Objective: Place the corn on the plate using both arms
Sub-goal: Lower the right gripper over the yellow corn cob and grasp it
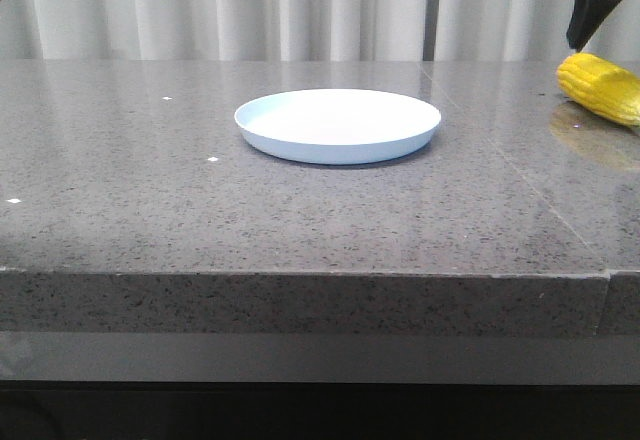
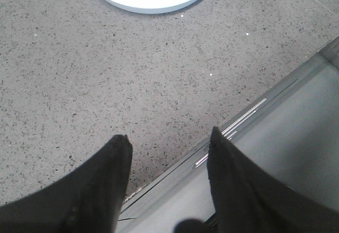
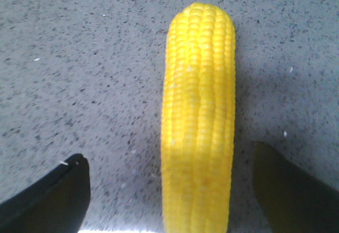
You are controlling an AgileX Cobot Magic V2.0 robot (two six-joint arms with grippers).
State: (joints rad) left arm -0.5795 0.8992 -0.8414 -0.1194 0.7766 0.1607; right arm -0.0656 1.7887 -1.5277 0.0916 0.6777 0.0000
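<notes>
Corn (image 3: 198,122) between spread right jaws.

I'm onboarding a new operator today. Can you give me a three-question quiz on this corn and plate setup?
1. True or false: the corn already lies on the plate.
2. Which end effector has the corn between its open fingers? A) left B) right
3. Fill in: the left end effector hovers near the table's ____.

Key: 1 false, it lies on the table, right of the plate. 2 B, the right end effector. 3 edge.
</notes>
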